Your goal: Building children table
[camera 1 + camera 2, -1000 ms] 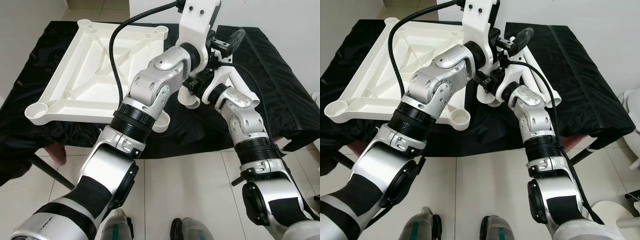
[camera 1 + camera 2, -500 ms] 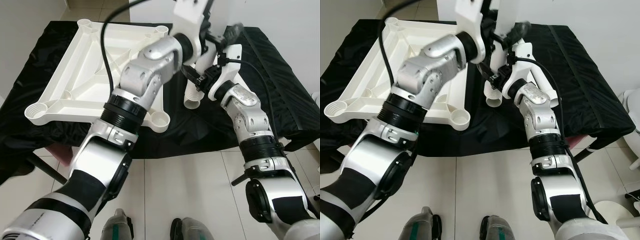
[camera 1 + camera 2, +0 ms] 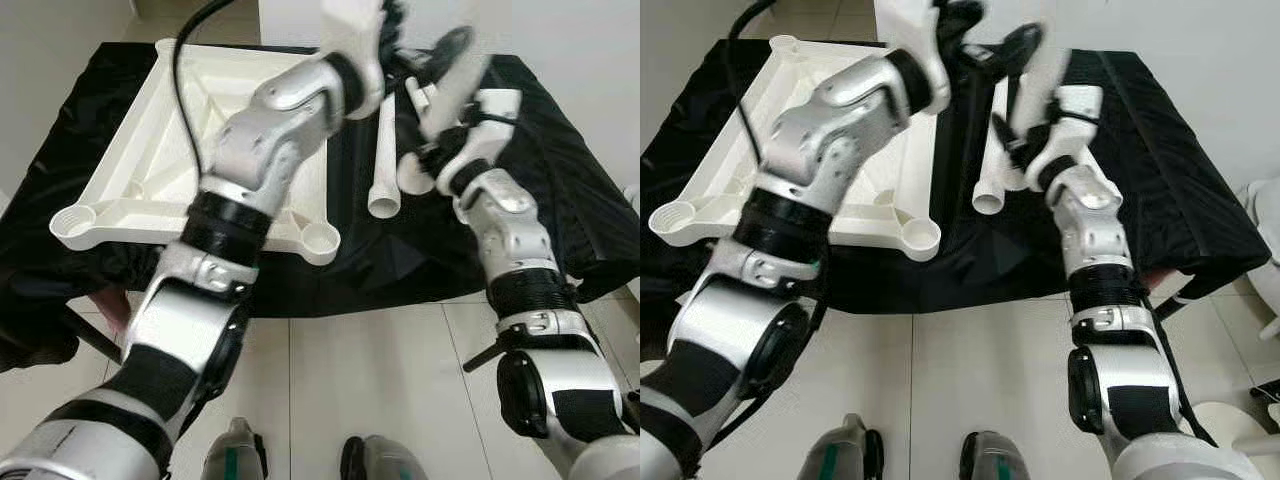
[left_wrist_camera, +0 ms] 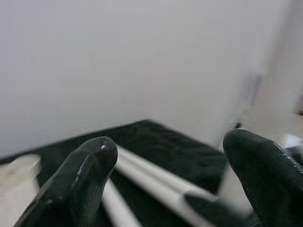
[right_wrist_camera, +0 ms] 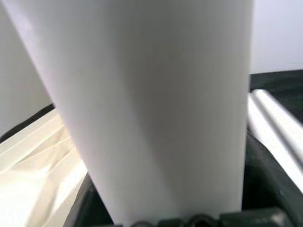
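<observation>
Right end effector (image 3: 425, 120) raised over a bench draped in black cloth (image 3: 560, 170), fingers pinching a white tubular table leg (image 5: 156, 109) that looms close and upright before the right wrist camera. Left end effector (image 4: 165, 179) lifted beyond it toward the white wall (image 3: 560, 30), black fingers (image 4: 83, 175) spread wide with nothing between them. Below and between the two end effectors, more white table legs (image 3: 384, 150) lying side by side on the cloth, open ends toward the robot. Left of both end effectors, the white table top (image 3: 150, 150) resting upside down on the bench, ribs and round corner sockets facing up. Pale tiled floor (image 3: 380, 370) under the bench edge, the robot's feet (image 3: 375, 462) on it.
</observation>
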Controlling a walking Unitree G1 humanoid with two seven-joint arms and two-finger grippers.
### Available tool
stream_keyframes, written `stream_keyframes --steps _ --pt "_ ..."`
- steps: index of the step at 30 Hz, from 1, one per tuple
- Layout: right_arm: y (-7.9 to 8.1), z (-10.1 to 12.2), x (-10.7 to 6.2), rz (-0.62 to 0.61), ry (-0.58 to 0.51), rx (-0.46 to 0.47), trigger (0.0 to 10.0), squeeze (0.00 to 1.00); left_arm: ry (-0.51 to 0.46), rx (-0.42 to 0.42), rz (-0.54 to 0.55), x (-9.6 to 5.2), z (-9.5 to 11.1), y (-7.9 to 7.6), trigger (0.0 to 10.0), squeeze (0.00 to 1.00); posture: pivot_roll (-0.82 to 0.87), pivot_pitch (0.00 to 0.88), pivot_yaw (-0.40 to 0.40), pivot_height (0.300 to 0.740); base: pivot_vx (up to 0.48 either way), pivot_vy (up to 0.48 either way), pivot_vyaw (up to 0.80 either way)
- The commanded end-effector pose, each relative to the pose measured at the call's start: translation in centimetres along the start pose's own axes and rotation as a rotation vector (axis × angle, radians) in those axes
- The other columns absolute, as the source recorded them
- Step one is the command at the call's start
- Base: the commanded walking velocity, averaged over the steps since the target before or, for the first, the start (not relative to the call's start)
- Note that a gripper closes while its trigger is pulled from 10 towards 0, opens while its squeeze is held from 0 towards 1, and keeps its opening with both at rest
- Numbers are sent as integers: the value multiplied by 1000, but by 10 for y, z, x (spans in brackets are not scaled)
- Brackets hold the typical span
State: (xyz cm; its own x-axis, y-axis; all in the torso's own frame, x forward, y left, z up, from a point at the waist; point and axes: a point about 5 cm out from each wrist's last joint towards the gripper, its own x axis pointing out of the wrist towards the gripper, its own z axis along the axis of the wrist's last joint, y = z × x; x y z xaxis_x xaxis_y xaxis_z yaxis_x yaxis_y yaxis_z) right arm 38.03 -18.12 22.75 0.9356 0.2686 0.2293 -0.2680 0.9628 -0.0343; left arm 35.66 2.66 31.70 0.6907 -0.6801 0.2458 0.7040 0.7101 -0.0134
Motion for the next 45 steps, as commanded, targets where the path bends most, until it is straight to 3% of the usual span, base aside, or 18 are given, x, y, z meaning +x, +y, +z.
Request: stream_keyframes --steps 1,8,12,17,21,25,32,35,37,39,41,43,45 --pt "2 0 1 -7 -11 13 10000 0 -16 -1 -12 0 6 -4 10000 0 -13 0 -16 740 0 0 0" --pt "-1 -3 0 -86 -22 59 10000 0 0 -34 20 -11 -3 1 10000 0 -14 9 -12 740 0 0 0" --pt "5 -4 -4 -115 -63 85 10000 0 54 19 153 -30 -32 19 10000 0 -17 12 -9 740 0 0 0" --pt "13 -2 -8 -114 -99 90 10000 0 75 31 270 -42 -45 34 10000 0 -28 11 -8 740 0 0 0" --pt "23 1 -12 -124 -133 94 10000 0 70 17 425 -59 -55 54 10000 0 -36 9 -11 740 0 0 0" --pt "36 -4 -16 -119 -144 65 10000 0 100 82 555 -81 -70 70 10000 0 -46 4 -11 740 0 0 0" --pt "44 -13 -22 -122 -130 22 10000 0 114 99 558 -94 -86 69 10000 0 -49 0 -7 740 0 0 0" --pt "49 -22 -29 -121 -110 15 10000 0 166 112 556 -112 -115 57 10000 0 -65 0 7 740 0 0 0" --pt "50 -24 -32 -121 -104 12 10000 0 180 113 566 -120 -125 55 10000 0 -65 0 7 740 0 0 0" --pt "50 -28 -37 -128 -93 5 10000 0 221 55 615 -141 -140 61 10000 0 -69 0 8 740 0 0 0" --pt "50 -28 -37 -128 -93 5 10000 0 221 55 615 -141 -140 61 10000 0 -69 0 8 740 0 0 0" --pt "47 -33 -42 -140 -78 -2 10000 0 231 20 678 -160 -142 75 10000 0 -55 0 0 740 0 0 0" --pt "45 -37 -43 -138 -67 -16 10000 0 224 39 707 -171 -136 87 10000 0 -34 0 -12 740 0 0 0"
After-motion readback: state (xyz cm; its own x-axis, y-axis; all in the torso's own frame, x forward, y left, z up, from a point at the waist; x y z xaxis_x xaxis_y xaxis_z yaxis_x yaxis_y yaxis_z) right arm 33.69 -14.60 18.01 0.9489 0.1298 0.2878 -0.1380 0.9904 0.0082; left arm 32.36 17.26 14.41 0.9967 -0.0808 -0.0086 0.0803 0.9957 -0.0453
